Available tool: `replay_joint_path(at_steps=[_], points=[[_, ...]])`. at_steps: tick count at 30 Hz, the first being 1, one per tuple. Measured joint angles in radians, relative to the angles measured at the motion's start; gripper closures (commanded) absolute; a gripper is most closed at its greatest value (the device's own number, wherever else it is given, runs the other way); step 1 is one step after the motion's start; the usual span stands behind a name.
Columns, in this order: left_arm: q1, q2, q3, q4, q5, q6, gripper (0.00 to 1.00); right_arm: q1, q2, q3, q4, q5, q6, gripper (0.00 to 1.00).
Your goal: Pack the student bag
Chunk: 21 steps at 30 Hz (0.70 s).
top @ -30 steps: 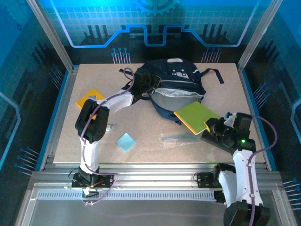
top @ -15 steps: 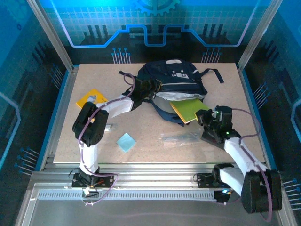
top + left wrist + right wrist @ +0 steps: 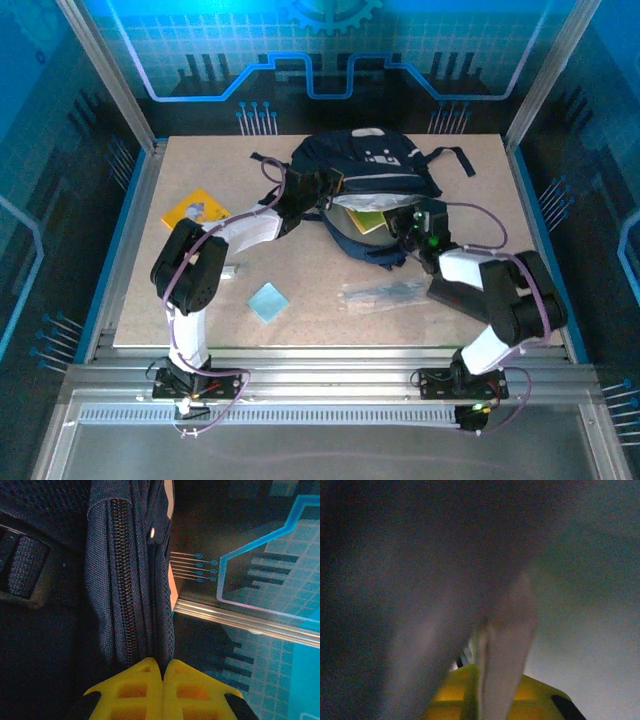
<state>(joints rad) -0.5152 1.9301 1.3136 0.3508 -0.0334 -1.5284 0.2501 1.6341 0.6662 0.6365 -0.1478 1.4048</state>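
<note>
Left hand (image 3: pixel 163 667) pinches student bag (image 3: pixel 125 580) rim.

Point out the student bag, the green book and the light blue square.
student bag (image 3: pixel 345 165), top external view, on its navy top panel
green book (image 3: pixel 368 221), top external view, part showing in the bag's mouth
light blue square (image 3: pixel 268 301), top external view, on its middle

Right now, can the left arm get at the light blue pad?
Probably not yet: the left gripper is shut on the zipper edge of the student bag. The light blue pad lies uncovered beside that arm, so once it lets go the way looks free.
</note>
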Motion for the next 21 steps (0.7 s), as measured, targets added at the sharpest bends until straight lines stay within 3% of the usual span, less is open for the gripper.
replay_joint_path(at_steps=[10,15,21], points=[[0.011,-0.016,-0.020,0.021,-0.042,-0.011,1.00,0.047,0.219,0.072,0.150,0.040,0.052,1.00],[0.011,-0.024,-0.020,0.025,-0.050,-0.010,1.00,0.048,0.202,0.036,0.201,0.035,0.066,1.00],[0.016,-0.034,-0.021,0.029,-0.058,0.000,1.00,0.034,0.045,-0.071,0.207,0.030,0.068,1.00]])
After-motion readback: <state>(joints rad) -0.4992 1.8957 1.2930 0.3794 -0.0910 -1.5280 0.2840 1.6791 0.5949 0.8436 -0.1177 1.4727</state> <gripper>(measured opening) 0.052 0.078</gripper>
